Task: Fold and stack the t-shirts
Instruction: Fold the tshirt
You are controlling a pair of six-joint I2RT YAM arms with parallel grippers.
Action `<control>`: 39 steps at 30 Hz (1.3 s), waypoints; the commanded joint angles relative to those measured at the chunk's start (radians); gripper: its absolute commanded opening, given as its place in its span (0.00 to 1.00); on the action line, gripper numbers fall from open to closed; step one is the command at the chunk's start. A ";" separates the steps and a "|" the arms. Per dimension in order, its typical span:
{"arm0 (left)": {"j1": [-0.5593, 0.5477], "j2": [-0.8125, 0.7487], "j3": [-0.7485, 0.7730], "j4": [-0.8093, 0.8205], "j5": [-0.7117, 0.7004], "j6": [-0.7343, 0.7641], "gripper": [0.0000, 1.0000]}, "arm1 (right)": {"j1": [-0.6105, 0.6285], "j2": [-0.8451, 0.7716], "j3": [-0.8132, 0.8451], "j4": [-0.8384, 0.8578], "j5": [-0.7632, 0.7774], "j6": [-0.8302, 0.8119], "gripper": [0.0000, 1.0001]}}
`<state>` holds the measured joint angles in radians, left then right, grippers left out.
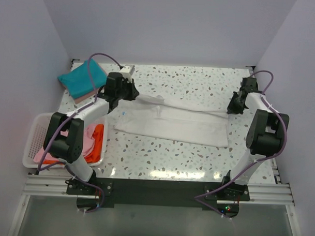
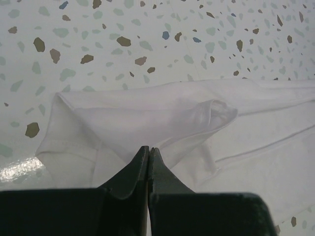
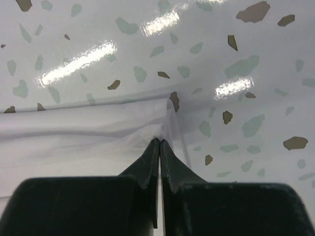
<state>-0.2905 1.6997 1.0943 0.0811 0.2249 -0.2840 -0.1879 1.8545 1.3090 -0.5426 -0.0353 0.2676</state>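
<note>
You have the white t-shirt (image 1: 172, 126) lying across the middle of the table (image 1: 200, 80), a long band running left to right, and both arms are on its far edge. The left gripper (image 2: 148, 151) has its jaws pressed together, with a fold of white cloth pinched at the tips near the sleeve end. The right gripper (image 3: 160, 143) is closed too, nipping the shirt's corner at the opposite end.

The cloth looks thin, light and floppy. Expect it to sag between your two holds and drag a little on the glossy tabletop. I'd judge the corners and hem ends the right places to hold, both at once, keeping that edge taut. On the left, layers bunch at the tips, and I can't tell how many are caught. A loose layer could slip out.

For room, bare tabletop lies on the near side of the shirt, toward the bases, so there is space to bring the far edge over. The teal shirt (image 1: 80, 78) sits folded at the far left corner, apart from your work. The basket (image 1: 33, 137) on the left edge holds the orange shirt (image 1: 98, 139) and a pink shirt (image 1: 42, 156). Your right gripper is near the table's right edge, and the walls (image 1: 25, 51) close in on three sides.
</note>
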 commanded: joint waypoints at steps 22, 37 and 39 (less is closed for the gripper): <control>-0.013 -0.302 -0.264 -0.049 -0.098 -0.050 0.00 | 0.007 -0.244 -0.235 0.055 0.081 0.035 0.06; -0.036 -0.494 -0.327 -0.181 -0.102 -0.149 0.47 | 0.015 -0.405 -0.259 0.085 0.068 0.056 0.44; -0.036 -0.433 -0.295 -0.164 -0.093 -0.138 0.48 | 0.019 -0.362 -0.226 0.099 0.046 0.045 0.45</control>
<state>-0.3222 1.2163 0.7700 -0.1070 0.1337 -0.4141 -0.1802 1.4376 1.0145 -0.5011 0.0502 0.3210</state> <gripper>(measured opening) 0.477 0.443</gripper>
